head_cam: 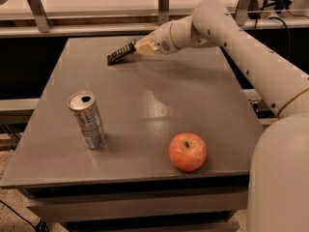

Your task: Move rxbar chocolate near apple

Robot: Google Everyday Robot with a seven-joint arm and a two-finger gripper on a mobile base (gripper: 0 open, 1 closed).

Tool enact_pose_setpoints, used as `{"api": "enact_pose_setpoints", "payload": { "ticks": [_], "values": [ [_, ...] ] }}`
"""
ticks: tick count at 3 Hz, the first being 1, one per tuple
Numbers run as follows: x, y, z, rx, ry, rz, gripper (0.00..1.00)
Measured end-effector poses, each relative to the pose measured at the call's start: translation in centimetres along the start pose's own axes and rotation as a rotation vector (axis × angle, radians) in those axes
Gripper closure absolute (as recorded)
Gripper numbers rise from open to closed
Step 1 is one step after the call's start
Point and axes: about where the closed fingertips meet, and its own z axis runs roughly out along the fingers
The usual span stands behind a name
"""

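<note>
So the tool (140, 47) is at the far end of the worktop (159, 100), a bit left of the middle, and it's clamped on one end of the rxbar chocolate (120, 53). The fingertips are pinched onto the bar's right end, and the bar sticks out to the left from there. It isn't lying flat: it's tilted, with the gripped end higher and the free end angling down toward the grey surface. I honestly can't tell whether that low corner is touching the worktop or sitting just above it. You can make out faint pale lines on the black wrapper, but not what they say.

The arm (251, 47) comes in from the right, a big white tube that bends at the elbow and reaches across the back edge.

The apple (187, 152) is way down at the near side, right of centre and close to the front edge, stem dimple facing up. It's well apart from the bar, pretty much the whole depth of the worktop between them. A silver can (87, 119) stands upright on the near left, opened top showing, well apart from both the apple and the bar.
</note>
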Motion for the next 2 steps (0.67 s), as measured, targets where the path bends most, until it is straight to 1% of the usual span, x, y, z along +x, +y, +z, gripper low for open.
{"api": "enact_pose_setpoints", "payload": {
  "ticks": [2],
  "values": [
    [-5.0, 0.7, -2.6, -0.008, 0.009, -0.081, 1.00]
  ]
}}
